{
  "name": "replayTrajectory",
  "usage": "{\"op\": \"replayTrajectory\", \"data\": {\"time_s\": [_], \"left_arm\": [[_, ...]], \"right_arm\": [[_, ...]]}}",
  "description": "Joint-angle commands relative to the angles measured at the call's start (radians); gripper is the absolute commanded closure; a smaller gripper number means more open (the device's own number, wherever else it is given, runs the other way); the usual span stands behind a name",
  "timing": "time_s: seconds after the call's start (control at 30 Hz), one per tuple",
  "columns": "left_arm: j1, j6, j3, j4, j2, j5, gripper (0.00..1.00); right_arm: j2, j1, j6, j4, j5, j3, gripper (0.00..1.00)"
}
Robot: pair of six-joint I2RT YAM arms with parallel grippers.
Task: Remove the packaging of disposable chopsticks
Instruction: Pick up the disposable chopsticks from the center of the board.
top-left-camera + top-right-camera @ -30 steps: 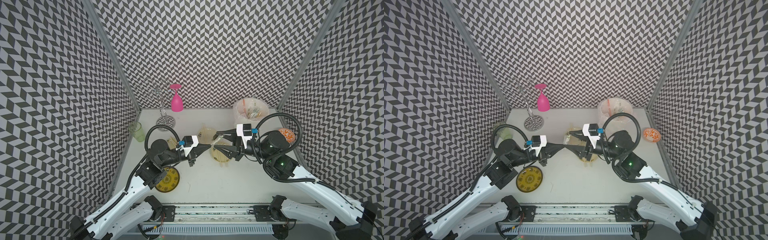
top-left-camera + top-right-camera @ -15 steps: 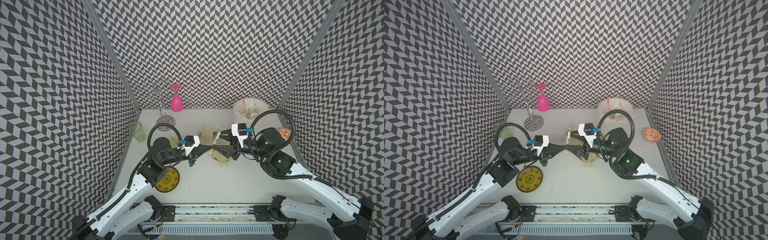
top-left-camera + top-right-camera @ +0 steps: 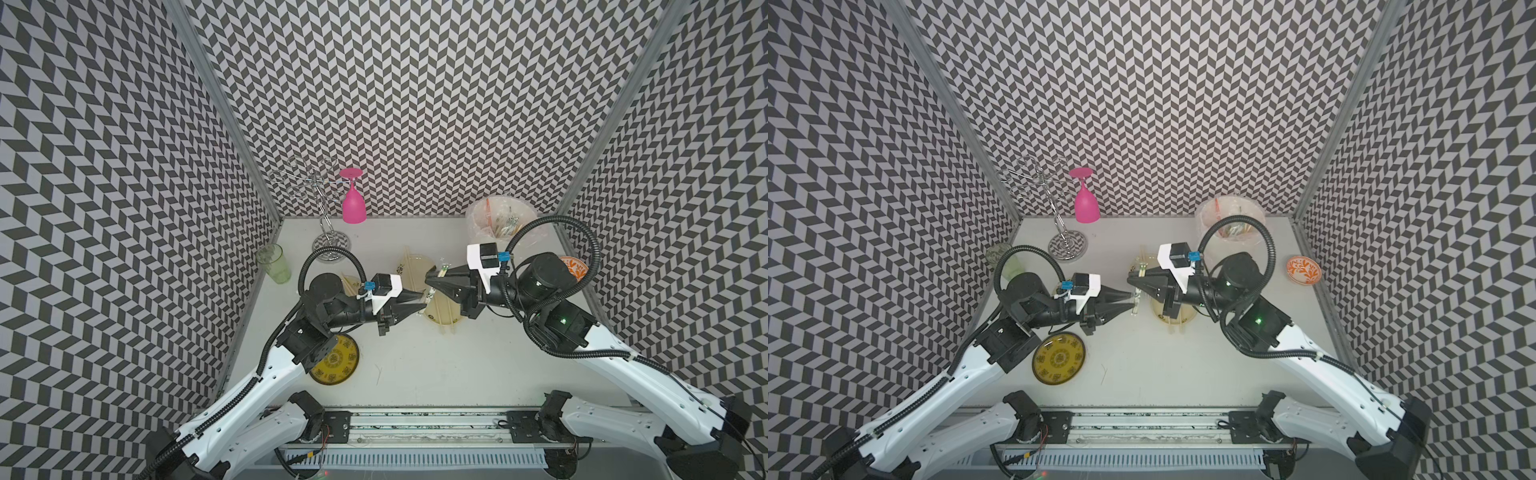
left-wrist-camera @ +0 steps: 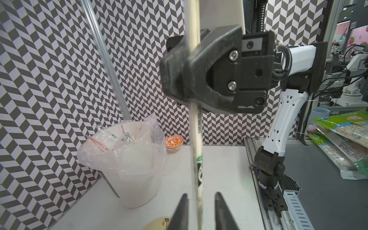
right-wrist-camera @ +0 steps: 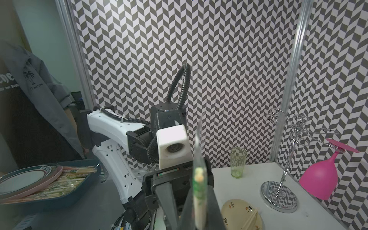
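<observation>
A pair of disposable chopsticks (image 4: 197,159) still inside its clear packaging (image 5: 199,191) with green and black marks hangs above the table's middle. My right gripper (image 3: 432,283) is shut on it near its upper part, also seen in the left wrist view (image 4: 191,75) and in its own view (image 5: 200,209). The empty end of the sleeve sticks out past the stick tips. My left gripper (image 3: 422,301) faces the right one, open. In its wrist view its fingers (image 4: 182,211) stand either side of the sleeve's lower part, with a gap on both sides.
A white bin (image 3: 498,216) lined with a plastic bag holds several sleeves at the back right. Tan plates (image 3: 436,316) with bare chopsticks lie under the grippers. A yellow plate (image 3: 334,359), a green glass (image 3: 274,264), a pink glass (image 3: 353,203) on a wire rack and an orange bowl (image 3: 575,266) stand around.
My right gripper shut on the wrapped chopsticks. My left gripper, shut on them before, has opened its jaws.
</observation>
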State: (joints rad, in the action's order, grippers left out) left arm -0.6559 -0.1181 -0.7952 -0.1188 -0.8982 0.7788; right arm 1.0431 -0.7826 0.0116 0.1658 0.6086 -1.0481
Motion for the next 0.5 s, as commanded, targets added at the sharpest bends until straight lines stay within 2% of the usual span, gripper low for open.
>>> {"op": "replayTrajectory", "data": {"time_s": [0.0, 0.1, 0.33, 0.47], "left_arm": [[0.002, -0.005, 0.006, -0.026, -0.003, 0.052, 0.16], [0.002, -0.008, 0.020, -0.040, -0.023, 0.118, 0.19], [-0.006, -0.009, -0.002, -0.056, -0.066, 0.138, 0.48], [-0.010, 0.016, -0.013, -0.089, -0.067, 0.136, 0.58]], "right_arm": [[-0.047, -0.003, 0.024, 0.028, -0.079, -0.045, 1.00], [-0.046, -0.003, 0.028, 0.000, -0.064, -0.079, 1.00], [-0.039, -0.003, 0.047, -0.027, -0.042, -0.107, 1.00], [-0.013, -0.003, 0.048, -0.059, -0.003, -0.128, 1.00]]}}
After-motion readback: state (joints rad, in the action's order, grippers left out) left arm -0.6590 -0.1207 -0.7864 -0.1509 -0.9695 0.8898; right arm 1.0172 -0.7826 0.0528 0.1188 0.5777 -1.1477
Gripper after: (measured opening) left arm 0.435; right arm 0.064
